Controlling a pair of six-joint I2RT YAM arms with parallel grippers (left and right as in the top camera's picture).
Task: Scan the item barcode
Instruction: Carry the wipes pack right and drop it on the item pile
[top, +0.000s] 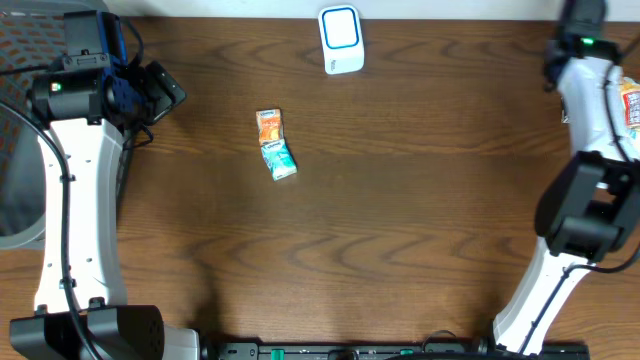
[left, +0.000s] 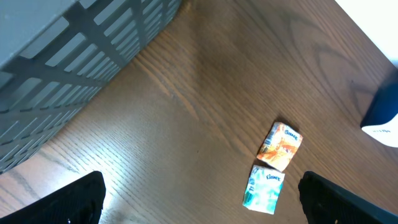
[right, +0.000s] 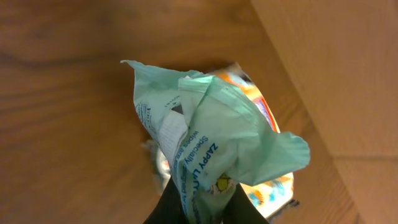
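From overhead the right arm's wrist runs off the top edge of the frame, so its grip cannot be made out there. A scrap of orange-and-white print shows at the right edge, too cut off to name. The wrist view settles it: the right hand (right: 202, 210) is closed narrow on the crumpled lower end of a mint-green packet (right: 211, 137). Only the tips of its dark fingers (right: 163, 211) show at the bottom of the frame. Blue print on the packet is partly readable, but no barcode can be picked out. An orange-printed packet (right: 270, 186) lies mostly hidden behind it.

The worktop (top: 400, 250) is dark brown wood grain. Beside the held packet the wood meets a plain tan surface (right: 336, 74) whose nature is unclear.

The left hand (left: 200, 193) is spread wide near the far left corner, holding nothing. A grey slatted basket (left: 74, 62) stands beside it, its contents out of sight.

A white-and-blue barcode scanner (top: 340, 40) sits at the middle of the far edge. Nearer the centre lie an orange Kleenex pack (top: 268, 124) and a teal Kleenex pack (top: 280, 158), just beside each other.
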